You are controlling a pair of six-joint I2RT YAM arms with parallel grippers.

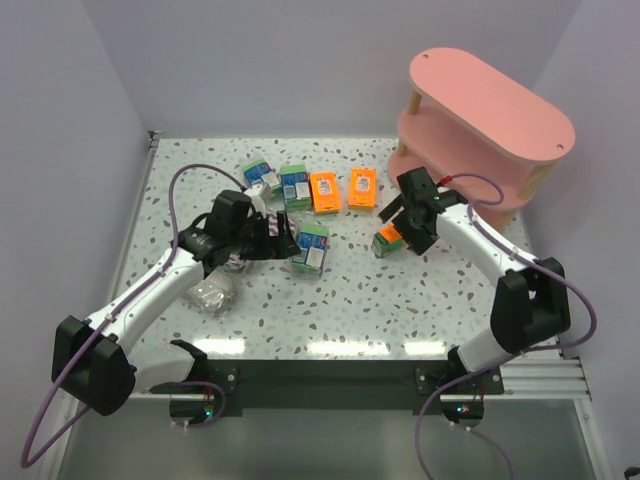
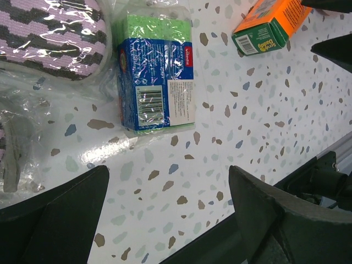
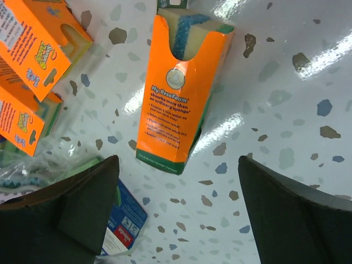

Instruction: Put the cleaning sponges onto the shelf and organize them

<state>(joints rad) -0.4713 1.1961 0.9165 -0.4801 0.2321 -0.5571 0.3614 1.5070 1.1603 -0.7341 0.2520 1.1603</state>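
Right wrist view: right claw (image 3: 177, 181), released and spread wide, poised over an orange sponge pack (image 3: 179, 99) lying on the tabletop (image 3: 286, 126), seemingly lining up a grab. Likewise released, left claw (image 2: 168, 176) above a green-and-blue pack (image 2: 157, 82); pink shelf (image 1: 490, 100) top holding nothing yet.

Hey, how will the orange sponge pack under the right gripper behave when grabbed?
The orange pack is probably light: sponge shows through its cut-out. The card sleeve may dent if squeezed. Lying flat, it should slide, not roll.
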